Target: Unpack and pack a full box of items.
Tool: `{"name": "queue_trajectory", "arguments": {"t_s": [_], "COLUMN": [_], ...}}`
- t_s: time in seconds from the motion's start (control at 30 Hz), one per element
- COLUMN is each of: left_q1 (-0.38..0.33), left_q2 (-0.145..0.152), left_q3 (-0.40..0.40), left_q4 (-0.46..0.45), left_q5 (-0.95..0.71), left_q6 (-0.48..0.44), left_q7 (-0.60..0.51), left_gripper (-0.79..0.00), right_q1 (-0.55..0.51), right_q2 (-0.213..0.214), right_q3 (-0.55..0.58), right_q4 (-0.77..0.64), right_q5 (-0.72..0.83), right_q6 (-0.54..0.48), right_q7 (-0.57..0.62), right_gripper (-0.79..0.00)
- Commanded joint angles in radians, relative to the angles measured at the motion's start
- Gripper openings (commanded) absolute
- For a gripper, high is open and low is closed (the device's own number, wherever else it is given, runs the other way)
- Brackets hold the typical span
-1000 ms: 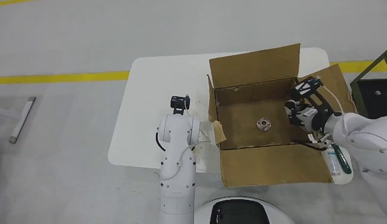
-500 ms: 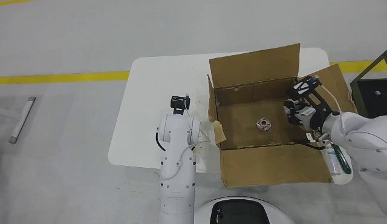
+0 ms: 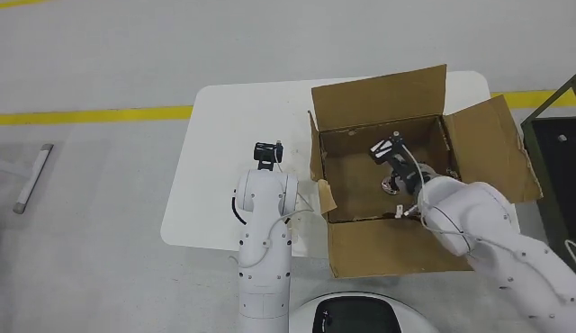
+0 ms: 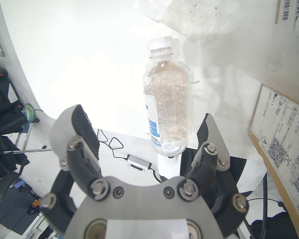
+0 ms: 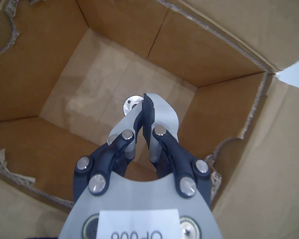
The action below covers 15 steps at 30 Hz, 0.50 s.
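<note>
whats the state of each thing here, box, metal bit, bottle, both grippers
box: open, flaps folded out
metal part: lying flat on the box floor, not gripped
bottle: lying on the white table, not held
left gripper: open, empty, bottle just ahead of it
right gripper: shut, empty, down inside the box over the metal part

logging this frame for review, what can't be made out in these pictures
Metal part on the box floor: right wrist view, the shut right claw covers part of it, that side hidden.
Clear bag: left wrist view, cut off by the picture's edge.
Bottle: left wrist view, glare washes out its mouth; cap cannot be told.
</note>
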Motion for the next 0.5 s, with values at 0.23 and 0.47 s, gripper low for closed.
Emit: {"name": "queue_trajectory", "arguments": {"t_s": [0.23,0.47], "left_q1": [0.0,0.0], "left_q2": [0.0,0.0], "left_q3": [0.0,0.0], "left_q4": [0.0,0.0], "left_q5": [0.0,0.0], "left_q6": [0.0,0.0], "left_q7": [0.0,0.0], "left_gripper": [0.0,0.0], "right_q1": [0.148,0.174], "right_q2": [-0.048,-0.065], "right_q3": [-0.095,-0.119], "right_q4": [0.196,0.275], "right_q5": [0.041,0.038], "right_q6": [0.064,0.043], "right_q7": [0.111,0.132], "right_gripper": [-0.548,-0.449]}}
